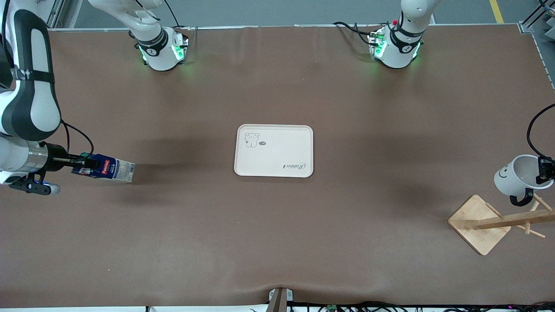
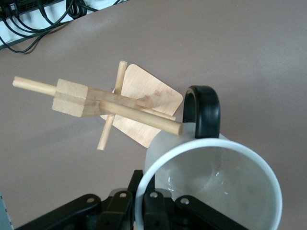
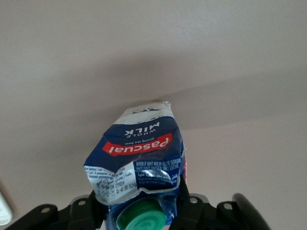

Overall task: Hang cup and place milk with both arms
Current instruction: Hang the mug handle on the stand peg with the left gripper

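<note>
Left end effector (image 1: 544, 170) clamping cup (image 1: 517, 175) (above rack (image 1: 481, 224)), right end effector (image 1: 82, 164) clamping milk (image 1: 110, 169)

High above the counter (image 1: 277, 242), facing both arm bases, taking in its whole top. Left wrist lens tight over cup (image 2: 211, 182) and wooden rack (image 2: 139, 108), both shared with the overview. Right wrist lens close on the milk (image 3: 139, 158), shared likewise.

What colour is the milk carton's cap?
Green: the round cap on the dark blue milk carton shows best in the right wrist view.
</note>
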Robot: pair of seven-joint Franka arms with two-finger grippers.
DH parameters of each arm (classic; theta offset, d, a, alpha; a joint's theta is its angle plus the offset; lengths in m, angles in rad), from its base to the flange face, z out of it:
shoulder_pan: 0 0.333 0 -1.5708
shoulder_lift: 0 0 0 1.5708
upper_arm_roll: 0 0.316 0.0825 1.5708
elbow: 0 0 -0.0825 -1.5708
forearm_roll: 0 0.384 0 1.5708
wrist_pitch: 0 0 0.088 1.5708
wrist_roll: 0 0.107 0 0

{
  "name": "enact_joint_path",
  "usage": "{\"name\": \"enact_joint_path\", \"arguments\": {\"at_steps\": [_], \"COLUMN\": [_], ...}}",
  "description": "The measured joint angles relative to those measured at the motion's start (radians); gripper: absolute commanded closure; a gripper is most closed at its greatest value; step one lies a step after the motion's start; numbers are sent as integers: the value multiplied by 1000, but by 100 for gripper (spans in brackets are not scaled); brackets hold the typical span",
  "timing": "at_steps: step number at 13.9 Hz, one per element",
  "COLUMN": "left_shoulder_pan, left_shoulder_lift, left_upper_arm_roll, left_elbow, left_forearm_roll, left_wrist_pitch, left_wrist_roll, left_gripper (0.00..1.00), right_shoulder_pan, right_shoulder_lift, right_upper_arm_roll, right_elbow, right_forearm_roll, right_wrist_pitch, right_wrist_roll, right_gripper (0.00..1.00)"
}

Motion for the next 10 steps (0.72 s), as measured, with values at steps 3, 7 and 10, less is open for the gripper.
{"name": "enact_joint_path", "arguments": {"at_steps": [3, 7, 10], "left_shoulder_pan": [20, 45, 73], "left_shoulder_lift": [5, 13, 42], "left_upper_arm_roll": [3, 3, 4], "left_elbow": [6, 19, 20], "left_forearm_roll": [-6, -33, -52], "left_wrist_pitch": [1, 2, 43], "left_wrist_roll": [18, 86, 157], "left_gripper": [100, 100, 100], "right_shoulder_pan": [-37, -37, -38], "right_shoulder_lift": [4, 4, 4], "right_upper_arm_roll": [0, 7, 7], "right_elbow": [-61, -85, -86], "right_forearm_roll": [0, 1, 1], "right_wrist_pitch": [46, 54, 55], "right_wrist_roll": [-57, -58, -58], "right_gripper": [100, 100, 44]}}
